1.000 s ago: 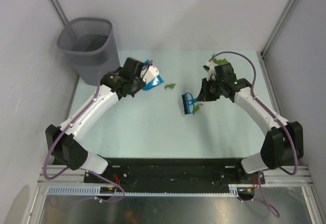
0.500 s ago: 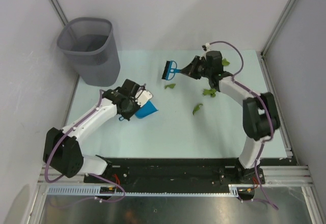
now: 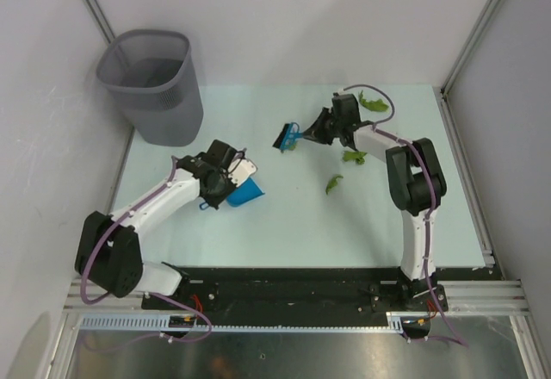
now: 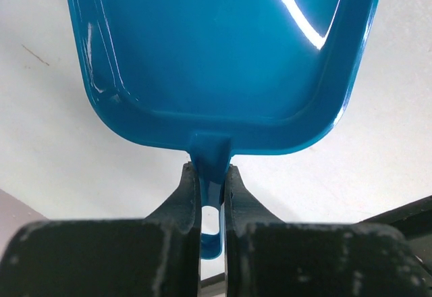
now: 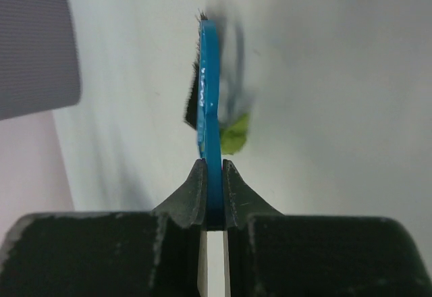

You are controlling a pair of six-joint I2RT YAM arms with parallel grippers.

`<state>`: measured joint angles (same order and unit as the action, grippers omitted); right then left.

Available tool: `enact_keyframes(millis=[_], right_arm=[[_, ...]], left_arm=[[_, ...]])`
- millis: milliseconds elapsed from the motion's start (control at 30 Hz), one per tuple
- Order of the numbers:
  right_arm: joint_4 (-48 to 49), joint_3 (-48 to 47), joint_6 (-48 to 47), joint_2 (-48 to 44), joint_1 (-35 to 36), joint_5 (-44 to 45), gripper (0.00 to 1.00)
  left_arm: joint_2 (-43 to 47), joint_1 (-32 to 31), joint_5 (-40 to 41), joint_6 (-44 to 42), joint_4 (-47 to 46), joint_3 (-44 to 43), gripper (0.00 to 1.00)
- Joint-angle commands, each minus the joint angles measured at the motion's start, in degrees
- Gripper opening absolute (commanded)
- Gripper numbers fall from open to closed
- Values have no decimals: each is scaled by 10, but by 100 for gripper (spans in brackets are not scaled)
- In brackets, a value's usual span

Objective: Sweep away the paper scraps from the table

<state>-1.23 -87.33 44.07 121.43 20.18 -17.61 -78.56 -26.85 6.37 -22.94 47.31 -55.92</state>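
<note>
My left gripper (image 3: 224,195) is shut on the handle of a blue dustpan (image 3: 248,191), held low over the table (image 3: 284,224) at left of centre. In the left wrist view the fingers (image 4: 185,196) pinch the handle below the dustpan's tray (image 4: 223,54). My right gripper (image 3: 317,132) is shut on a blue brush (image 3: 287,135) near the back middle. In the right wrist view the gripper (image 5: 214,175) holds the brush (image 5: 208,108) edge-on, with a green paper scrap (image 5: 233,135) just beside its bristles. Other scraps lie at the back right (image 3: 373,102), by the right arm (image 3: 354,156) and nearer (image 3: 333,183).
A grey mesh wastebasket (image 3: 155,77) stands off the table's back left corner; it also shows at the upper left of the right wrist view (image 5: 34,47). Metal frame posts and grey walls bound the table at the back and sides.
The left gripper carried the dustpan from the back toward the near left. The right arm swung the brush from the table's middle to the back, then down beside a scrap.
</note>
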Motion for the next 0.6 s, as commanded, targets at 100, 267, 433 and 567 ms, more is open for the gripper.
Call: enact_keyframes(millis=[100, 267, 433, 567], right_arm=[[-146, 88, -123, -97, -30, 20, 0], [-219, 121, -183, -200, -30, 54, 0], [-278, 141, -223, -302, -30, 85, 0], [-296, 140, -252, -381, -33, 81, 0]], left_arm=[[-39, 2, -2, -25, -18, -2, 0], [-62, -4, -7, -36, -19, -21, 0], [-92, -24, 3, -53, -18, -39, 0], [-120, -38, 8, -70, -18, -77, 0]])
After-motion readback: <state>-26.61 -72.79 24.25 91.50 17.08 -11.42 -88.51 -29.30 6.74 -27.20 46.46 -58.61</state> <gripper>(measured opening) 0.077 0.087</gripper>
